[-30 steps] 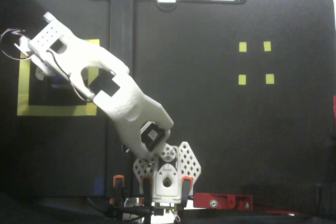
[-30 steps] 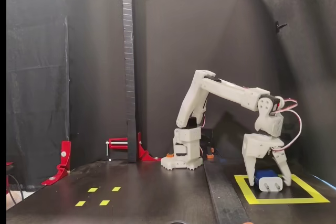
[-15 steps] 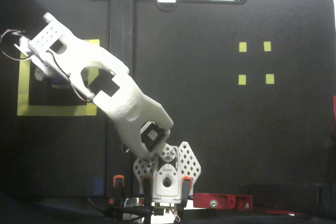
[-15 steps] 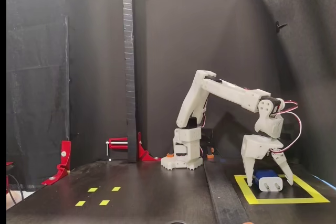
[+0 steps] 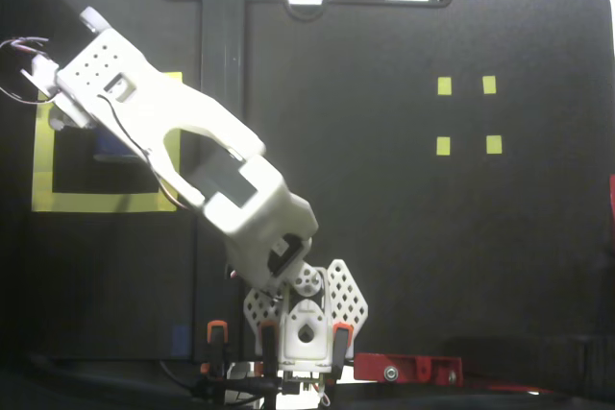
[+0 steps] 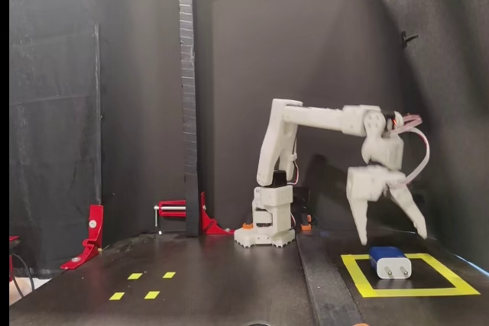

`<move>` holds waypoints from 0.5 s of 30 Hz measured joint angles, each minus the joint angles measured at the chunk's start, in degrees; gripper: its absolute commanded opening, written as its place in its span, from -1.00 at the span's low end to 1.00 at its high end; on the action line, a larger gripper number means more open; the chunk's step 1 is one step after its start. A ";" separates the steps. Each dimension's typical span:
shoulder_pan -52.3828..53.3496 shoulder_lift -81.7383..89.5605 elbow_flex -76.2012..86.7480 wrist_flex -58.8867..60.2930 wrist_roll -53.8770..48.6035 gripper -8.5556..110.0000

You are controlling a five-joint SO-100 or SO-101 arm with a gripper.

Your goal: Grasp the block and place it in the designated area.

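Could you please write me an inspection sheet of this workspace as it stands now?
Surface: black table, four small yellow squares at right in a fixed view.
Job's things: block lies inside the area, free of the gripper; in the top-down fixed view the arm hides most of it.
Clutter: nothing seen.
Gripper: gripper open, raised above the block, touching nothing.
Cables: thin wires loop at the wrist; dark cables at the base.
Surroundings: red clamps, a black post, dark backdrop.
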 measured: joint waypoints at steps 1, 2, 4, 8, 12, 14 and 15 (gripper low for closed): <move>0.00 0.88 0.00 0.62 -0.26 -0.14; 0.00 1.67 0.00 1.14 -0.44 -0.14; 0.00 2.72 0.00 1.85 -0.44 -0.14; 0.18 2.99 0.00 2.02 -0.44 -0.14; 0.35 3.08 0.00 2.02 -0.44 -0.14; 0.35 3.08 0.00 2.02 -0.44 -0.18; 0.35 3.08 0.00 2.02 -0.44 -0.22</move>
